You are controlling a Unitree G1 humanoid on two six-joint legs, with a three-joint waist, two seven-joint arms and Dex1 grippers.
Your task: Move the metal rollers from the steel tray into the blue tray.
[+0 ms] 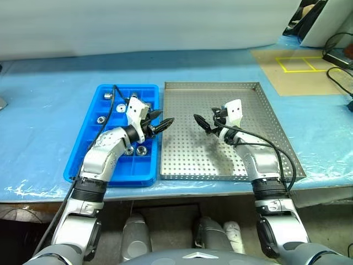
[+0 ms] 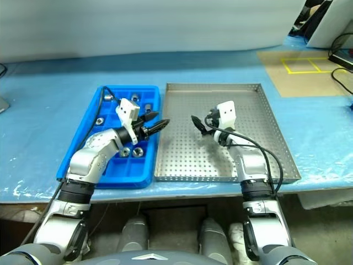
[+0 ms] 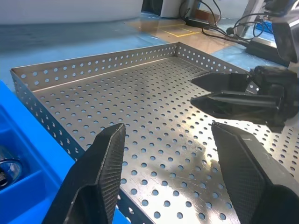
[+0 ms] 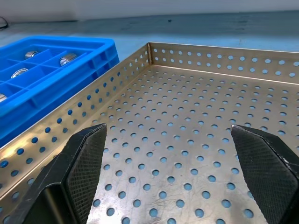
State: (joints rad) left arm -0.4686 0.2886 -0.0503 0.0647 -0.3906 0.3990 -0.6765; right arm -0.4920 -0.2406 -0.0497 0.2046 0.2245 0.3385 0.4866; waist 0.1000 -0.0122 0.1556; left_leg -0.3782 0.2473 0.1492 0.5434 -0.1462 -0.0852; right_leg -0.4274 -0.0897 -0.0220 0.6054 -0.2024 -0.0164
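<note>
The steel tray (image 1: 242,105) lies at the centre right of the table, and its perforated floor shows no rollers. To its left, touching it, is the blue tray (image 1: 127,178), where several metal rollers (image 1: 101,119) sit in separate compartments. My left gripper (image 1: 164,125) hovers over the seam between the two trays and points right. Its fingers (image 3: 100,172) are open with nothing between them. Facing it from the right, my right gripper (image 1: 199,122) hangs over the steel tray's middle. It is open wide and empty, with bare tray floor between its fingers (image 4: 79,163).
A blue plastic sheet (image 1: 44,110) covers the table. At the back right are a brown board with a yellow taped square (image 1: 300,64) and black cables (image 1: 339,77). Both trays lie close to the table's front edge.
</note>
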